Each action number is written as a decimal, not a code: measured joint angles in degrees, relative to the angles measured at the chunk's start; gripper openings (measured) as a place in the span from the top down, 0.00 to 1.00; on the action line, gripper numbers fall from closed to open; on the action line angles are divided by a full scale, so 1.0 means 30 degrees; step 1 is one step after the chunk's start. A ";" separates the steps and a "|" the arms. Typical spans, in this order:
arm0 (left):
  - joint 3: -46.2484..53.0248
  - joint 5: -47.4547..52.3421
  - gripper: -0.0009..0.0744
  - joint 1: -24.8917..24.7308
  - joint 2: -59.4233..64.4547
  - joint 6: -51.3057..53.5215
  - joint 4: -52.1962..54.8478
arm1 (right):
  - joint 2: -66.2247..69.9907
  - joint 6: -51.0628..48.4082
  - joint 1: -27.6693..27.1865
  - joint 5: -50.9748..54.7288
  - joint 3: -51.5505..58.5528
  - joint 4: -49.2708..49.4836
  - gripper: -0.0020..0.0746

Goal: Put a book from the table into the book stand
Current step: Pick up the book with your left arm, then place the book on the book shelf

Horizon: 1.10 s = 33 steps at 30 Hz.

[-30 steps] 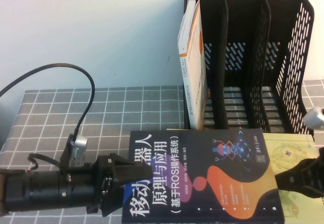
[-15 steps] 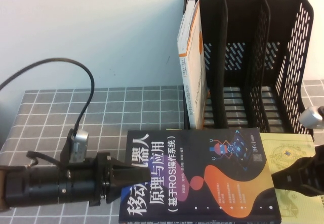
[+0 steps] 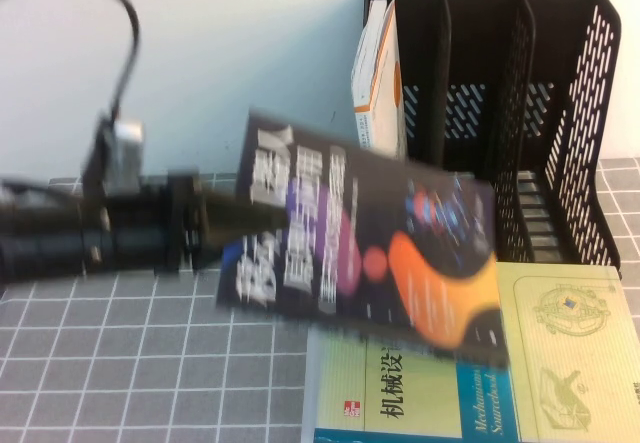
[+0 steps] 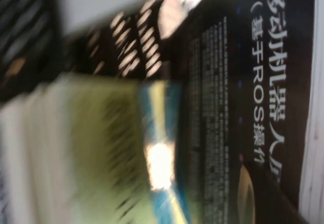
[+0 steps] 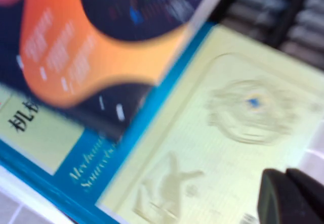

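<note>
The left end effector point(image 3: 215, 231) is clamped on the left edge of the book point(image 3: 365, 263), holding it tilted in the air above the counter point(image 3: 150, 353), in front of the book stand point(image 3: 560, 113). Beneath it lies the pale yellow-and-blue book point(image 3: 560, 363). The right end effector point(image 5: 293, 196) hovers over that yellow cover; it is closed.

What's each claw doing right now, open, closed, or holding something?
Left claw: closed on the navy book, lifted off the table.
Right claw: above the yellow-and-blue book, closed, holding nothing.
</note>
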 joint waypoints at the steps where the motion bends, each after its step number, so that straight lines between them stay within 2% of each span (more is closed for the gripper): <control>1: -0.0698 -0.0204 0.84 -0.0047 -0.0412 -0.0527 0.0198 | -0.0520 0.0497 0.0000 0.0132 -0.0002 -0.0450 0.98; 5: -0.3827 -0.1884 0.84 -0.1017 -0.1284 -0.2702 0.1827 | -0.2466 0.1398 0.0000 0.1385 -0.0002 -0.1869 0.98; 12: -1.0272 -0.6933 0.84 -0.4786 -0.0873 -0.7768 0.8196 | -0.4551 0.2104 0.0000 0.2399 -0.0002 -0.2391 0.98; 18: -1.4282 -0.7199 0.84 -0.7060 0.1380 -1.1976 1.3188 | -0.5126 0.2433 0.0000 0.2627 -0.0002 -0.2438 0.98; 26: -1.6689 -0.6790 0.84 -0.7807 0.3875 -1.7066 1.9086 | -0.5126 0.2590 0.0000 0.2949 -0.0002 -0.2438 0.98; 33: -1.6880 -0.8097 0.84 -0.7809 0.4176 -1.9613 2.1054 | -0.5126 0.2590 0.0000 0.3065 -0.0002 -0.2438 0.98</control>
